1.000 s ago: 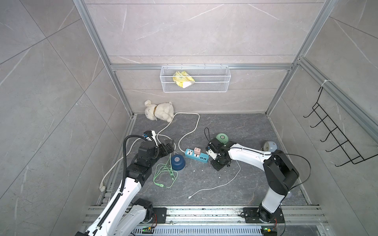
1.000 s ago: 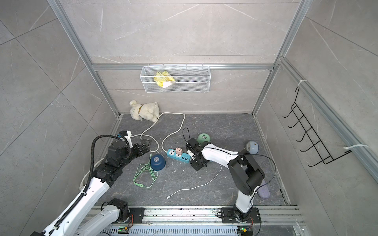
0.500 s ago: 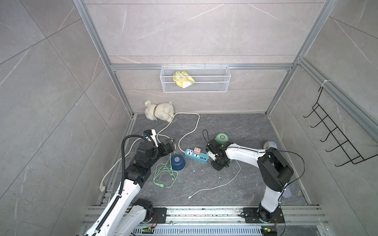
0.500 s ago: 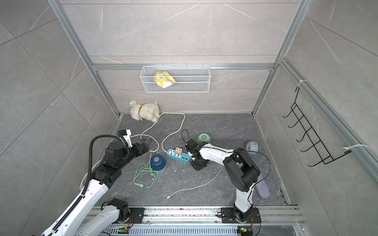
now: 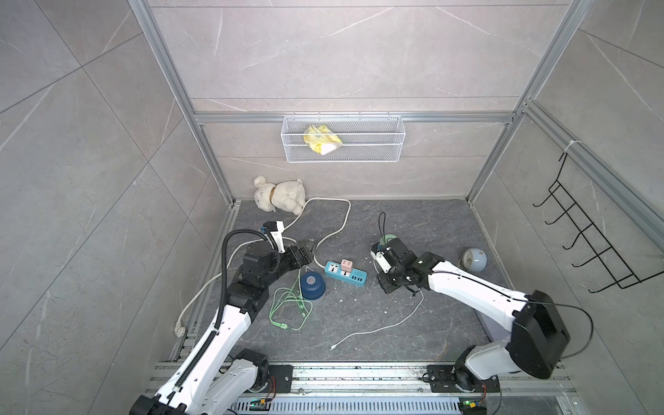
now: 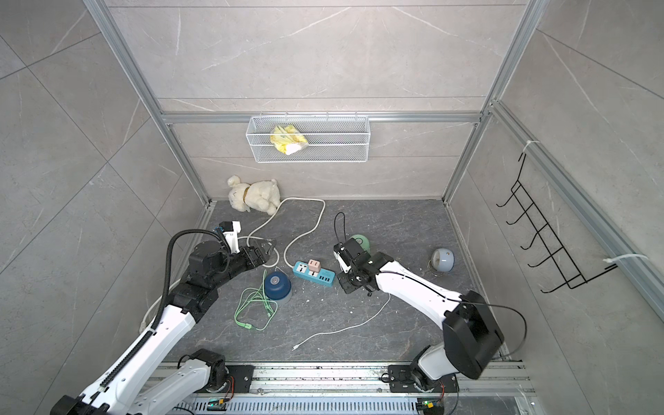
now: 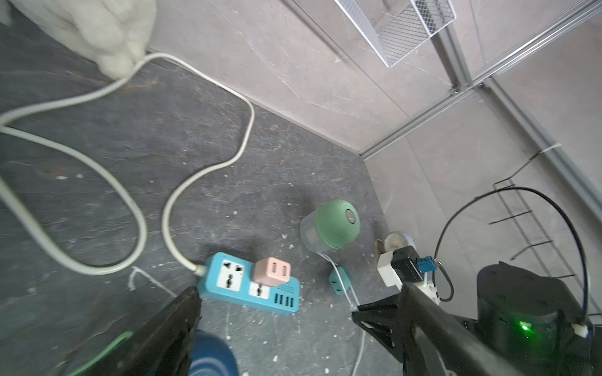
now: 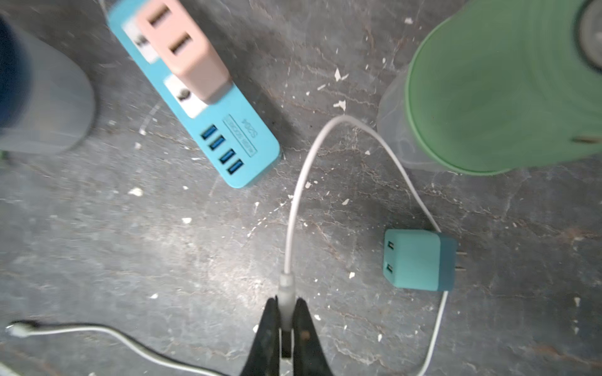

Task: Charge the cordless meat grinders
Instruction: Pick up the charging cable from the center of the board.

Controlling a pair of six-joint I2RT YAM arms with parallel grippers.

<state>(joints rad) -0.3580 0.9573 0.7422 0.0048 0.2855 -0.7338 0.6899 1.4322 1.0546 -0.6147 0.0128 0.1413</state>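
Green grinder (image 8: pixel 501 88), floor (image 8: pixel 163 244) — right tool (image 8: pixel 286 302) pinching cable (image 8: pixel 306 169)

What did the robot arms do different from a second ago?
The right pincer closed on the plug end of the white cable, and that arm's elbow swung outward and back. The left pincer stayed open but moved slightly up and to the right. The blue grinder, green grinder and power strip did not move.

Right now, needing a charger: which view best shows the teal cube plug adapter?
Right wrist view: the small teal cube-shaped plug adapter lies close, ports and prongs visible. The left wrist view shows it small; the top views hide it.
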